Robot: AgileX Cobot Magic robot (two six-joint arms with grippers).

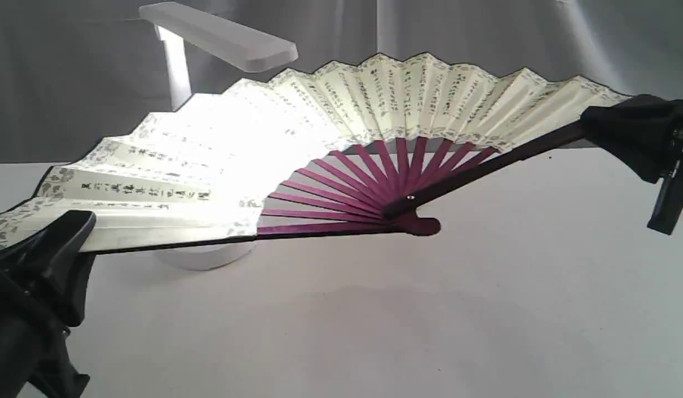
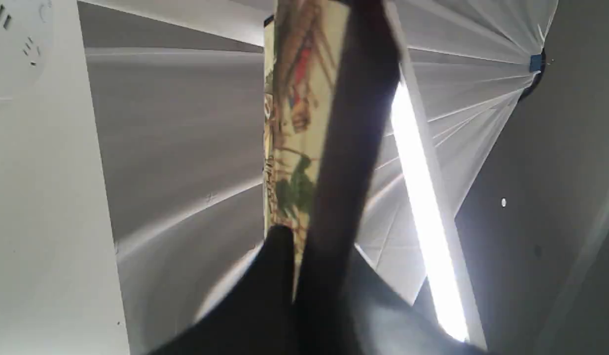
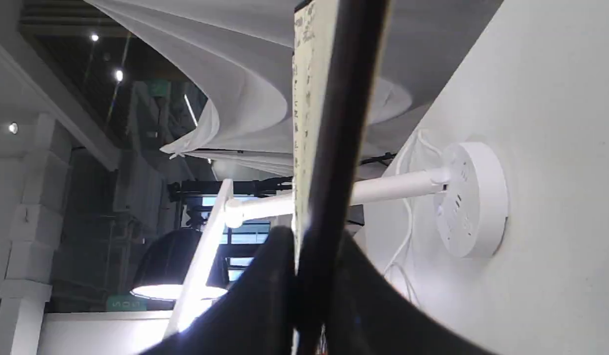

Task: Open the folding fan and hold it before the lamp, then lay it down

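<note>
- The cream pleated paper folding fan (image 1: 385, 94) with maroon ribs is fully spread, spanning between both pincers above the white worktop (image 1: 485, 309).
- Left pincer (image 1: 70, 229) — clamped on the fan's left end guard.
- Right pincer (image 1: 598, 124) — clamped on the opposite dark guard.
- The white plastic desk lamp (image 1: 219, 36) stands lit behind the fan's left half, its flat head above the pleats.

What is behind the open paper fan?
The lamp, lit: its bar head rises above the folding fan, its round base shows beneath; the fan hides the lower stem.
</note>
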